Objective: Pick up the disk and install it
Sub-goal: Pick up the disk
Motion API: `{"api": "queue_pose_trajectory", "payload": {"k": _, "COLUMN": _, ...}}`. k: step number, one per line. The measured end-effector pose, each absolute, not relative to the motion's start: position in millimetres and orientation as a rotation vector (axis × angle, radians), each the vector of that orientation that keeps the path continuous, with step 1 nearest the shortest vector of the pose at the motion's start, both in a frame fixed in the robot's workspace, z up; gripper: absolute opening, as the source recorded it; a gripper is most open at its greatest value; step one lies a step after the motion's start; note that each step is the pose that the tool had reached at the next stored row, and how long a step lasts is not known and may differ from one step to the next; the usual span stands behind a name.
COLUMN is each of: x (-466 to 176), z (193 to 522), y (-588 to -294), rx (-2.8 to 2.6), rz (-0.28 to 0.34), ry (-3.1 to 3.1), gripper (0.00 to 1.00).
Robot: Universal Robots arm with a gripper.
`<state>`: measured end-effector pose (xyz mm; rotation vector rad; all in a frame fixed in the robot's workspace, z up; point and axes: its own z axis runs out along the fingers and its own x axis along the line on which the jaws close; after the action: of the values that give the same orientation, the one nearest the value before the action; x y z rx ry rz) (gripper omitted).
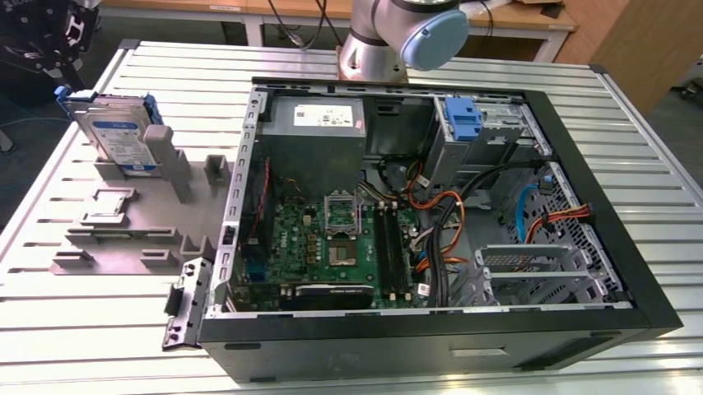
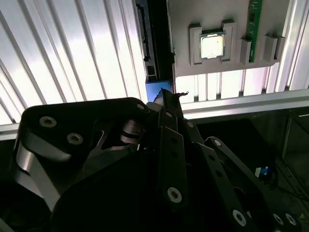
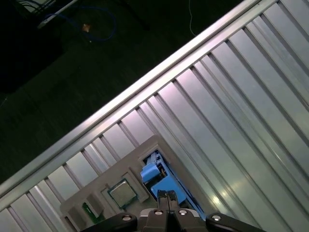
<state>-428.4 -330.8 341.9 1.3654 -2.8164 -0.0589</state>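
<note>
Exterior view: open computer case (image 1: 439, 333) holds motherboard (image 1: 329, 247), cables, blue caddy (image 1: 463, 115). Grey fixture (image 1: 143, 239), exterior view's left, holds disk (image 1: 118, 136) upright, upper left of frame. Both wrist views: processor chip (image 2: 212, 46) in fixture recess. First wrist view: gripper (image 3: 167, 195) near disk, fingers pressed together, empty.

Blue, grey, green
We see the disk (image 1: 118, 138) silver, blue-railed; the holder (image 1: 132, 240) grey; the motherboard (image 1: 324, 239) green.
</note>
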Motion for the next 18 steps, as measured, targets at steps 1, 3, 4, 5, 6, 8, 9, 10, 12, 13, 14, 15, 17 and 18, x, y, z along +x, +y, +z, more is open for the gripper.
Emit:
{"api": "queue_pose_trajectory", "payload": {"k": 1, "x": -428.2, "z": 341.9, "y": -330.9, "rx": 1.367, "rz": -0.059, "ry": -2.815, "gripper": 0.10}}
{"api": "queue_pose_trajectory", "payload": {"k": 3, "x": -428.1, "z": 341.9, "y": -330.9, "rx": 1.382, "rz": -0.059, "ry": -2.808, "gripper": 0.10}}
{"api": "queue_pose_trajectory", "payload": {"k": 4, "x": -428.0, "z": 341.9, "y": -330.9, "rx": 1.393, "rz": -0.059, "ry": -2.802, "gripper": 0.10}}
{"api": "queue_pose_trajectory", "payload": {"k": 5, "x": -427.9, "z": 341.9, "y": -330.9, "rx": 1.407, "rz": -0.059, "ry": -2.795, "gripper": 0.10}}
{"api": "queue_pose_trajectory", "payload": {"k": 6, "x": -427.9, "z": 341.9, "y": -330.9, "rx": 1.425, "rz": -0.059, "ry": -2.786, "gripper": 0.10}}
{"api": "queue_pose_trajectory", "payload": {"k": 8, "x": -427.9, "z": 341.8, "y": -330.9, "rx": 1.467, "rz": -0.058, "ry": -2.763, "gripper": 0.10}}
{"api": "queue_pose_trajectory", "payload": {"k": 9, "x": -427.9, "z": 341.9, "y": -330.9, "rx": 1.490, "rz": -0.058, "ry": -2.751, "gripper": 0.10}}
{"api": "queue_pose_trajectory", "payload": {"k": 10, "x": -427.8, "z": 341.8, "y": -330.9, "rx": 1.513, "rz": -0.058, "ry": -2.738, "gripper": 0.10}}
{"api": "queue_pose_trajectory", "payload": {"k": 12, "x": -427.9, "z": 341.6, "y": -330.9, "rx": 1.560, "rz": -0.057, "ry": -2.711, "gripper": 0.10}}
{"api": "queue_pose_trajectory", "payload": {"k": 13, "x": -427.9, "z": 341.5, "y": -330.9, "rx": 1.586, "rz": -0.057, "ry": -2.695, "gripper": 0.10}}
{"api": "queue_pose_trajectory", "payload": {"k": 14, "x": -427.9, "z": 341.5, "y": -330.9, "rx": 1.609, "rz": -0.057, "ry": -2.681, "gripper": 0.10}}
{"api": "queue_pose_trajectory", "payload": {"k": 15, "x": -427.9, "z": 341.5, "y": -330.9, "rx": 1.631, "rz": -0.056, "ry": -2.668, "gripper": 0.10}}
{"api": "queue_pose_trajectory", "payload": {"k": 17, "x": -427.9, "z": 341.4, "y": -330.9, "rx": 1.674, "rz": -0.056, "ry": -2.641, "gripper": 0.10}}
{"api": "queue_pose_trajectory", "payload": {"k": 18, "x": -427.9, "z": 341.4, "y": -330.9, "rx": 1.694, "rz": -0.055, "ry": -2.628, "gripper": 0.10}}
